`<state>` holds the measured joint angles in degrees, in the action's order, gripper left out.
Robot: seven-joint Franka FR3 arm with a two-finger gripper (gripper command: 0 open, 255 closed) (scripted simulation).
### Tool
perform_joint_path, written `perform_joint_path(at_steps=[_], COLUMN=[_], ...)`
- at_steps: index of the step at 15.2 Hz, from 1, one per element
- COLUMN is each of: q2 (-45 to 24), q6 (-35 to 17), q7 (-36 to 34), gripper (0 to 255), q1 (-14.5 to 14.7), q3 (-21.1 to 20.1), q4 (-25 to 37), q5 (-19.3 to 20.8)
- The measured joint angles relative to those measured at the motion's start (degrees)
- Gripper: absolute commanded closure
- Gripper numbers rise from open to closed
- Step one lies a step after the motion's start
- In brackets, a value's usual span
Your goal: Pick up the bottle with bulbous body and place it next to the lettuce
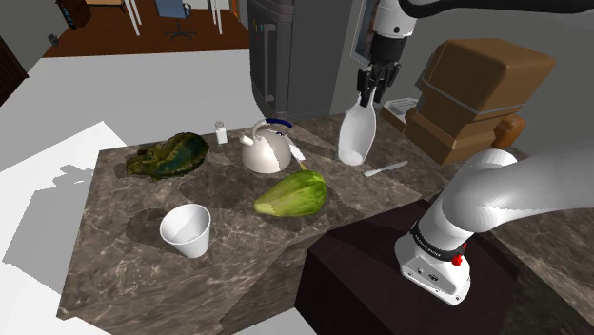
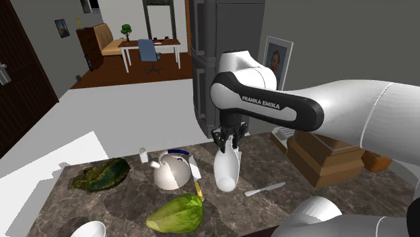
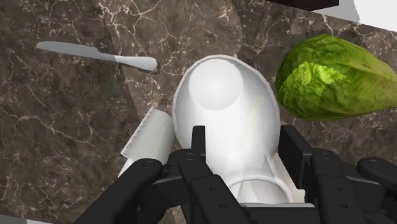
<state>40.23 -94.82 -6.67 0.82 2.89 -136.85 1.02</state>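
White bulbous-bodied bottle [image 1: 355, 133] hangs neck-up, body down, directly under the black two-finger gripper [image 1: 374, 86]. I see the fingers [image 3: 198, 141] clamped on either side of its neck, so it's held. It looks clear of the dark marble counter [image 1: 238, 257], approx. between the knife and the lettuce. Green lettuce head [image 1: 291, 195] lies near, toward the shoulder view's middle. Silver knife [image 1: 386, 169] sits just beside the bottle's base. White kettle w/ blue handle [image 1: 267, 147] stands beyond the lettuce.
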Motion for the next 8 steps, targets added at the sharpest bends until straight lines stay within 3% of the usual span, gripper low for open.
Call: perform_joint_path(at_steps=[8], q2=[0.49], q6=[-6.0], q7=[-0.11], gripper=[255], q1=[-0.01], q3=[0.01], q4=[-6.48], q5=[0.04])
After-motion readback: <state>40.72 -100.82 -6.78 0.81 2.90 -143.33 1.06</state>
